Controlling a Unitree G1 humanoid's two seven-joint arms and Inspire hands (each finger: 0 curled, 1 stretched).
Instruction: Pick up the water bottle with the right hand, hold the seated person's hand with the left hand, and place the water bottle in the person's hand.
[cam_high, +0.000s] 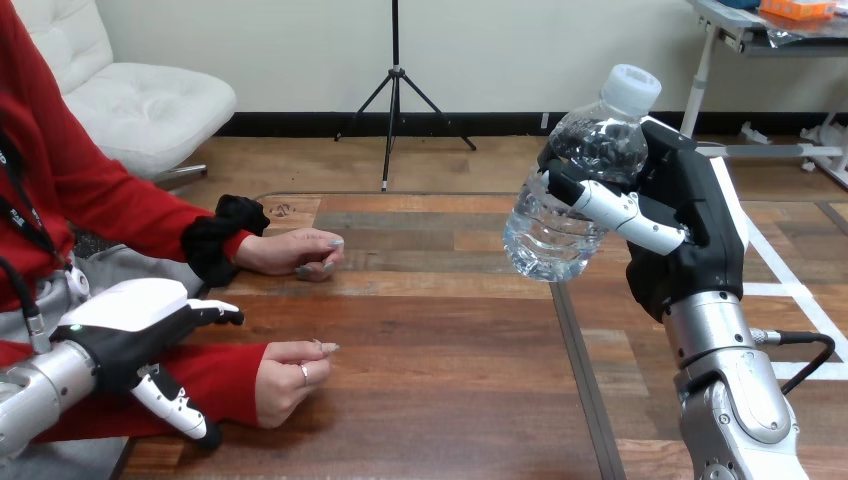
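Two hands: right hand (690, 215) is clamping the tilted bottle (570, 220) above the table (450, 400); left hand (130, 335), fingers (222, 312) apart, is hanging over the person's near sleeve (222, 380).

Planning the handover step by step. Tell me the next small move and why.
Probably move the left hand across to the person's nearer hand and curl round it. The right hand already grips the water bottle, lifted off the table, while the left hand is open over the red sleeve, holding nothing, short of that hand.
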